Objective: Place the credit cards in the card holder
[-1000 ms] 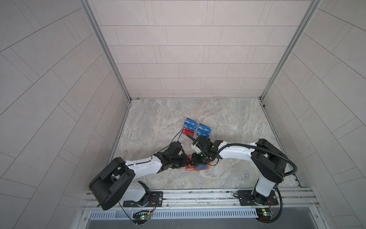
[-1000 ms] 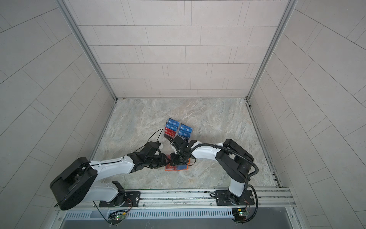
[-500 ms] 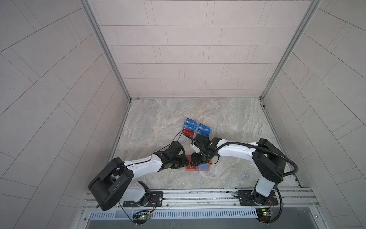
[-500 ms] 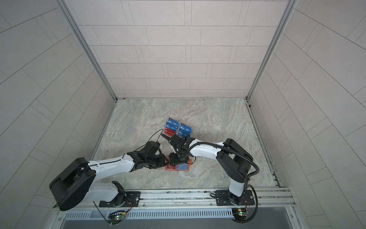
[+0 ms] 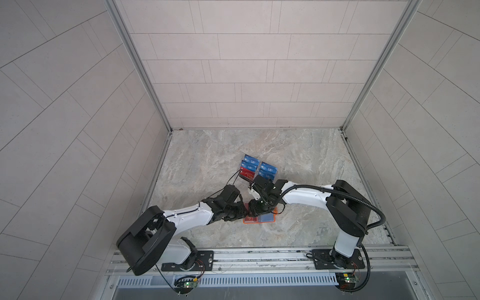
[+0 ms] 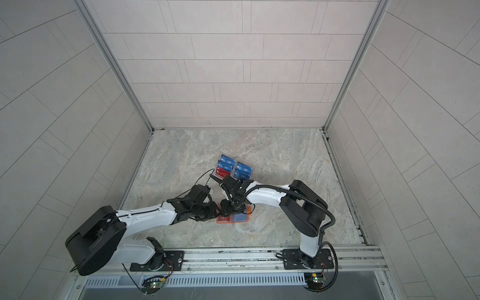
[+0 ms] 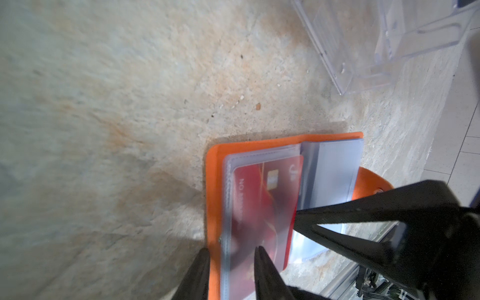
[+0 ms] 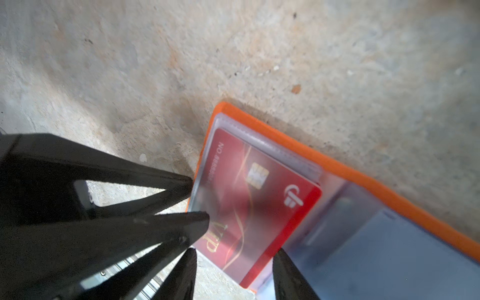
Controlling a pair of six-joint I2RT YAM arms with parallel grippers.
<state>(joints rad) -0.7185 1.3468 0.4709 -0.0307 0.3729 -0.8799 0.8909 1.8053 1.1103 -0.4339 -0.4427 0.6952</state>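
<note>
One orange card holder (image 7: 214, 181) is counted, lying open near the front of the tabletop (image 5: 207, 161). Two clear racks (image 7: 350, 65) are counted farther back, set side by side. Seven cards are counted in all. In the left rack two blue cards (image 5: 251, 159) and one racked red card (image 5: 246, 175) are seen; in the right rack two more blue ones are seen. In the holder one sleeved red card (image 8: 249, 197) is counted on the left page, and what looks like one sleeved blue card (image 5: 266, 218) on the right page. Two arms are counted, a left arm (image 5: 189, 215) and a right arm (image 5: 304, 197), each fitted with one pair of jaws.
</note>
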